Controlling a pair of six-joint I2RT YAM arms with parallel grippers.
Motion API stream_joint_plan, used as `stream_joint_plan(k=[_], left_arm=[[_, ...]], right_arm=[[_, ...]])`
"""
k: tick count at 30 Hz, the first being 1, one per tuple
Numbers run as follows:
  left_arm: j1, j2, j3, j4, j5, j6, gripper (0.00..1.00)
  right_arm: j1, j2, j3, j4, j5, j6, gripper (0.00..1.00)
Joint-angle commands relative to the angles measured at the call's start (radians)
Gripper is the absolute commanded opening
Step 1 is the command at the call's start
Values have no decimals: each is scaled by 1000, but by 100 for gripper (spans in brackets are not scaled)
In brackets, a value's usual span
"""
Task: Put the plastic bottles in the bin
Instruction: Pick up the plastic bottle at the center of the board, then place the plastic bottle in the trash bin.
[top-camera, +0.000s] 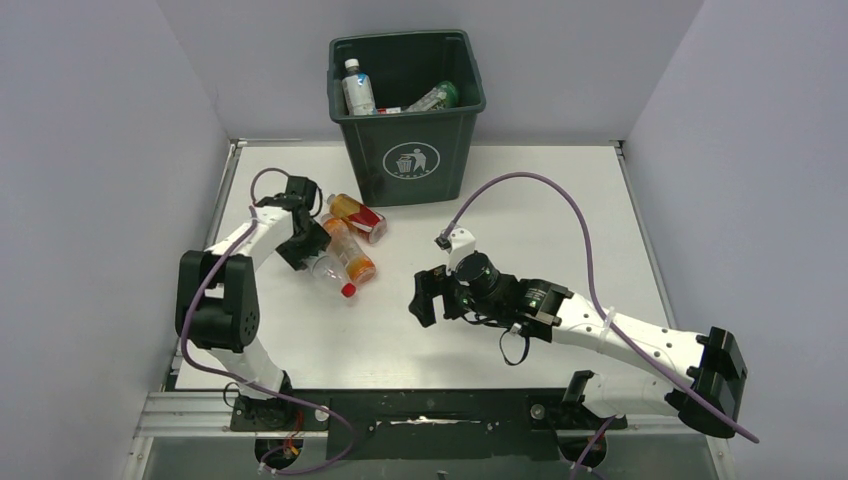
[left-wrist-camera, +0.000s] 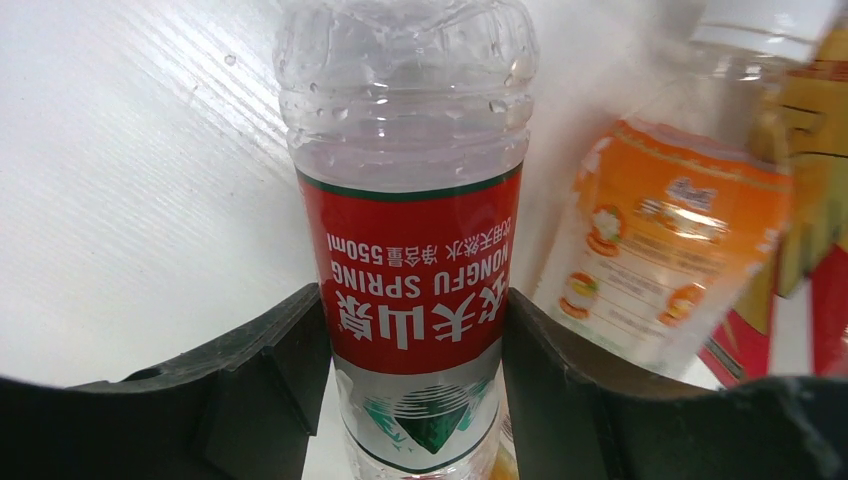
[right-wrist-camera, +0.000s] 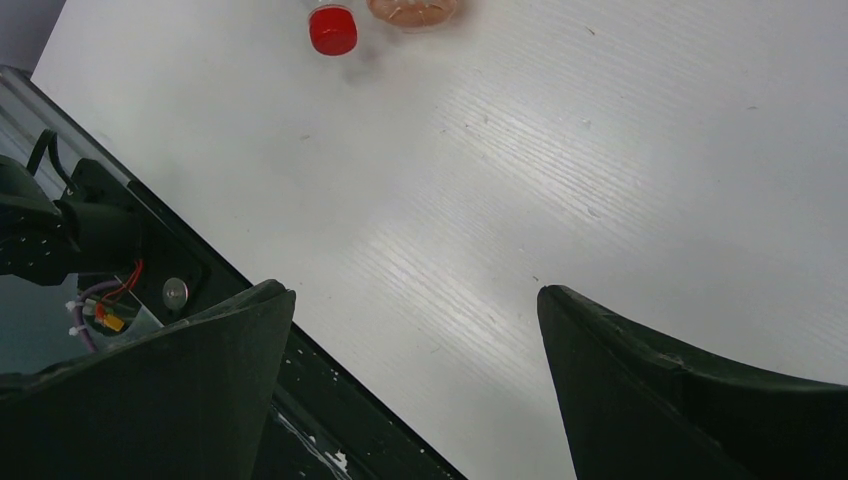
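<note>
- Black fingers of the left gripper (left-wrist-camera: 415, 340) fill the bottom of the left wrist view. They are pressed against both sides of the red-labelled bottle (left-wrist-camera: 410, 230), pinching it at its label.
- That bottle is clear and is being lifted off the white table (top-camera: 560, 220). In the overhead view it sits left of centre, with its red cap (top-camera: 348, 291) pointing toward the lower right.
- Just to the right of it in the wrist view lies an orange-labelled bottle (left-wrist-camera: 660, 260), close beside it.
- At the far right edge of that view, part of a yellow-and-red bottle (left-wrist-camera: 810, 150) shows, blurred.
- From above, these three bottles form one cluster left of centre, below and to the left of the bin (top-camera: 405, 150).
- The bin stands upright at the top centre of the overhead view, at the far edge of the table, well apart from the pinched bottle.
- Inside it lie a white-capped bottle (top-camera: 357, 90) at the left and a green-labelled bottle (top-camera: 435, 97) at the right.
- The right gripper (right-wrist-camera: 412, 300) is spread wide with nothing between its fingers, over bare table near the middle of the overhead view.
- Its own camera shows the dark base frame (right-wrist-camera: 150, 260) at the lower left and the red cap at the top edge.
</note>
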Motion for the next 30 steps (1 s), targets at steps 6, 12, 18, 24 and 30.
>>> stream_joint_plan(k=[6, 12, 18, 24, 30], left_arm=[[-2, -171, 282, -80, 62, 48, 51], [1, -198, 439, -80, 157, 45, 52], [-1, -204, 603, -48, 236, 25, 52], [-1, -215, 727, 8, 320, -9, 52], [-4, -261, 717, 204, 384, -81, 52]], right_arm=[[-6, -31, 7, 53, 13, 10, 98], [-5, -40, 4, 47, 17, 11, 98], [-6, -48, 1, 41, 19, 14, 98], [-6, -51, -2, 42, 21, 18, 98], [-6, -47, 4, 36, 20, 19, 98]])
